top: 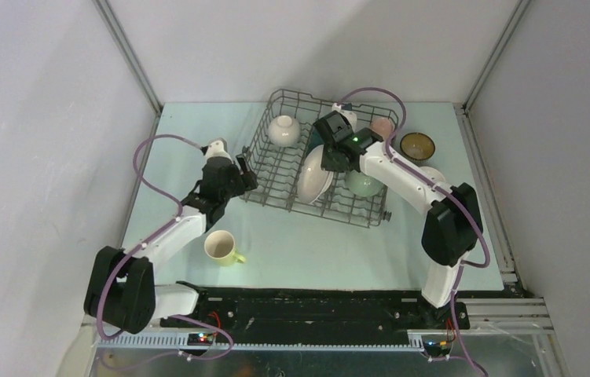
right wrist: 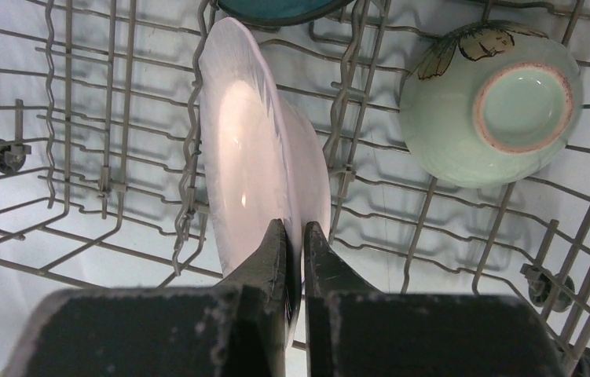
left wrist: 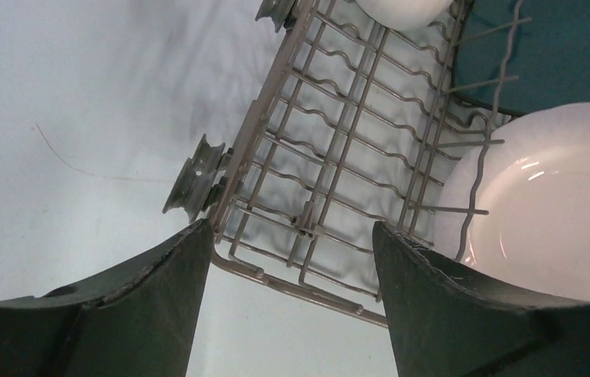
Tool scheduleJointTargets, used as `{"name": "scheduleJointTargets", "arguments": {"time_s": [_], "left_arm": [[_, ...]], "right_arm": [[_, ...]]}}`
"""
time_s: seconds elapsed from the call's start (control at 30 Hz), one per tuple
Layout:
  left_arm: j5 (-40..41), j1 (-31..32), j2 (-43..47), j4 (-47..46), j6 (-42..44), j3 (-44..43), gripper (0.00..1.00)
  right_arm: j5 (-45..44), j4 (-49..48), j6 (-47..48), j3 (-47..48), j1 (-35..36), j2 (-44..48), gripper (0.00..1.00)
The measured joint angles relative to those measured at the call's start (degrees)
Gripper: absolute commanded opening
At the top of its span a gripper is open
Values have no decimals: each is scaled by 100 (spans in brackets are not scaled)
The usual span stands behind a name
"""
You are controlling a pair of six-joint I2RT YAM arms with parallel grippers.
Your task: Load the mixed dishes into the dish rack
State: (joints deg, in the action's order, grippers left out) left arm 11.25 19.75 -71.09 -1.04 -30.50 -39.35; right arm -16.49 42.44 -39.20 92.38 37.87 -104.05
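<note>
Where right claw (right wrist: pixel 295 228) pinches, white plate (right wrist: pixel 244 133) rim hides.

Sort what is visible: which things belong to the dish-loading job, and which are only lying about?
Job: grey wire dish rack; white round plate; white bowl; pale green bowl; dark teal square plate; pink mug; brown bowl; yellow-green mug.
Lying about: purple arm cables; thin strand on the pale table.

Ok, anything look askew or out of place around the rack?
The dish rack sits skewed to the edges of the table. Inside, the white round plate leans rather than standing upright, its rim pinched by the shut right end effector. Nothing looks spilled or broken.
</note>
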Motion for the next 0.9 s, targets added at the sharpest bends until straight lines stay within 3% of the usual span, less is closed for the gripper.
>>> {"name": "scheduleJointTargets", "arguments": {"time_s": [0.43,0.57,0.67,0.9], "left_arm": [[164,-339,-203,138,157,-520,81],[153,-417,-763,223,393,-1344,79],[79,-424,-1054,334,608,-1703,73],[-125,-544,-1847,835,907,-2334,70]], "right_arm": [[87,306,-289,247,-17,-170,0],[144,302,-284,245,-48,-170,0],[175,302,-275,243,-61,-170,0],[269,284,-238,223,-114,-168,0]]}}
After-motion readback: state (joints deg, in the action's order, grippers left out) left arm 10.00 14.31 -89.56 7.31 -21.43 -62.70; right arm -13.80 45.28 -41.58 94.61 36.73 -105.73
